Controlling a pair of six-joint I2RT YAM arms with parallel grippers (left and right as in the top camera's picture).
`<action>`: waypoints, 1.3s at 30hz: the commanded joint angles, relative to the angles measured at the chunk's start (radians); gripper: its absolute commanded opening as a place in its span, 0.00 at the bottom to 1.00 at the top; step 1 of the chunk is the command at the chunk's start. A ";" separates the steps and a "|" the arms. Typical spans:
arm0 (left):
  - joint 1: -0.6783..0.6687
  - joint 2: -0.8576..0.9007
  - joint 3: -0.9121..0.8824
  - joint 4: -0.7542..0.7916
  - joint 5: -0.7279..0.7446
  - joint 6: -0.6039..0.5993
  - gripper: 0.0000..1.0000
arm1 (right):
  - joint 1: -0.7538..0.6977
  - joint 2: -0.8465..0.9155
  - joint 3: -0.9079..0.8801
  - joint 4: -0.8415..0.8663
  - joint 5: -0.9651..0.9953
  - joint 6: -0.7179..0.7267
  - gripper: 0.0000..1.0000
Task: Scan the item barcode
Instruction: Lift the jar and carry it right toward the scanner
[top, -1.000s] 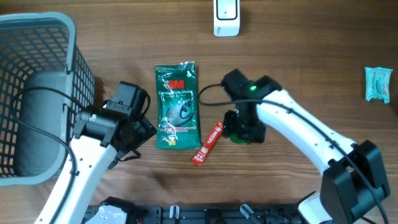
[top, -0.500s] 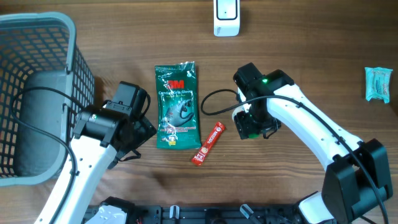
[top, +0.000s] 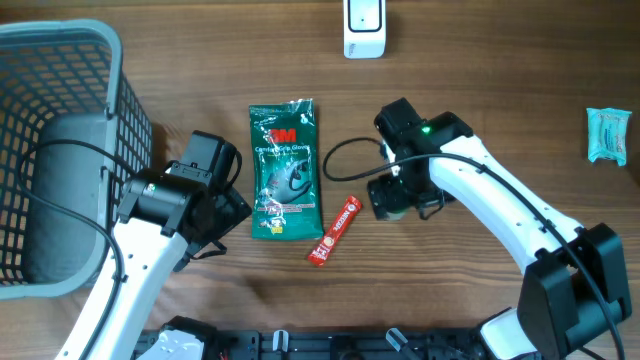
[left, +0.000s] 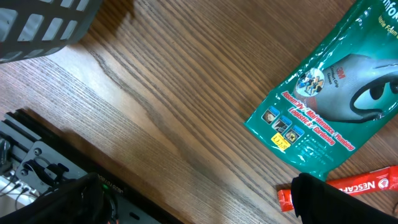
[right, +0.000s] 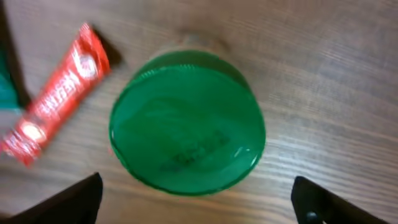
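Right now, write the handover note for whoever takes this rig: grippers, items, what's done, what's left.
Left gripper: open, empty, beside the green 3M packet.
Right gripper: open, fingers spread wider than the round green lid below it, not gripping it.
Items: the red Nescafe stick lies between packet and lid. The white scanner is at the far edge, the basket on the left.
Done: nothing is held or at the scanner. Whether anything was scanned cannot be told.
Left: grip an item and show its barcode to the scanner.
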 joint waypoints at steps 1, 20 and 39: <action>-0.005 0.000 -0.001 0.000 -0.003 -0.017 1.00 | 0.000 -0.014 0.016 0.068 -0.074 0.161 0.99; -0.005 0.000 -0.001 0.000 -0.002 -0.017 1.00 | 0.013 -0.031 -0.095 0.186 0.053 0.679 1.00; -0.005 0.000 -0.001 0.000 -0.003 -0.017 1.00 | 0.013 0.062 -0.197 0.298 0.054 0.194 0.77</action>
